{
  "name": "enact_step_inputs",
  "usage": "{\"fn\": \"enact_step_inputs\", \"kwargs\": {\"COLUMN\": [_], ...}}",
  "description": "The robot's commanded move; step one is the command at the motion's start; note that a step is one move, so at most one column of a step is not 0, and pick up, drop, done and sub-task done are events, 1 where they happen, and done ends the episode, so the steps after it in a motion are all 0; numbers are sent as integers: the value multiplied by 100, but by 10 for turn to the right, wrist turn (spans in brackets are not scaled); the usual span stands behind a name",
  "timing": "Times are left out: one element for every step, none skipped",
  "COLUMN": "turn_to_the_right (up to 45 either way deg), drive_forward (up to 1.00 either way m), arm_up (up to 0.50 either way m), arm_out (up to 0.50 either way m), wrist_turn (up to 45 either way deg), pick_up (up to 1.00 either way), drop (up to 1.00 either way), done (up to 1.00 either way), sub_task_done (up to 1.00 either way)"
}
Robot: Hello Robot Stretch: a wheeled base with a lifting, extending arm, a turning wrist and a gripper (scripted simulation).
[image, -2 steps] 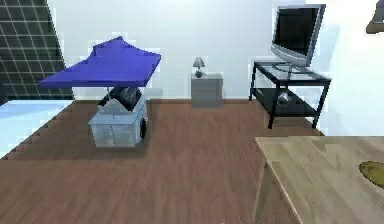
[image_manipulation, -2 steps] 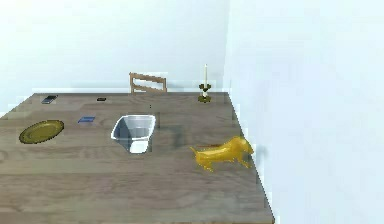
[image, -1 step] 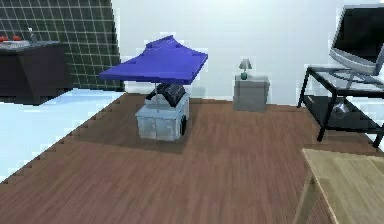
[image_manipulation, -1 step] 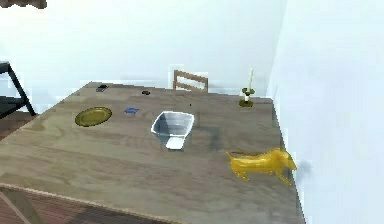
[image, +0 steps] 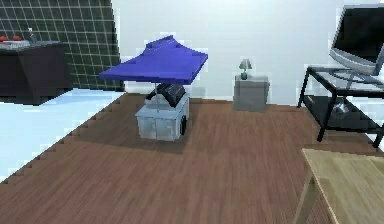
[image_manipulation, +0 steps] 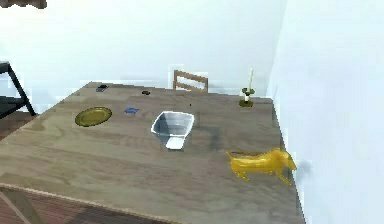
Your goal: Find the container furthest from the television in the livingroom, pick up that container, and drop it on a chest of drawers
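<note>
**Livingroom survey: brown wooden table [image_manipulation: 100, 160]**

Item: grey square-sided metal container [image_manipulation: 172, 125], mid-table, between flat yellow round dish [image_manipulation: 93, 116] and yellow dog figurine [image_manipulation: 263, 164]. Jaws: state cannot be told. Handling: confirm it lies furthest from the flat-screen television [image: 362, 40]; line up alongside before reaching.

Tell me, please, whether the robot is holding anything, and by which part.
That cannot be told; the grey container rests on the wooden table.
</note>
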Motion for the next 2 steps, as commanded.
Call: {"fn": "enact_step_inputs", "kwargs": {"turn_to_the_right": [0, 0], "drive_forward": [0, 0], "arm_up": [38, 0], "arm_out": [0, 38], "wrist_turn": [0, 0], "pick_up": [0, 0], "drop": [0, 0], "done": [0, 0], "sub_task_done": [0, 0]}}
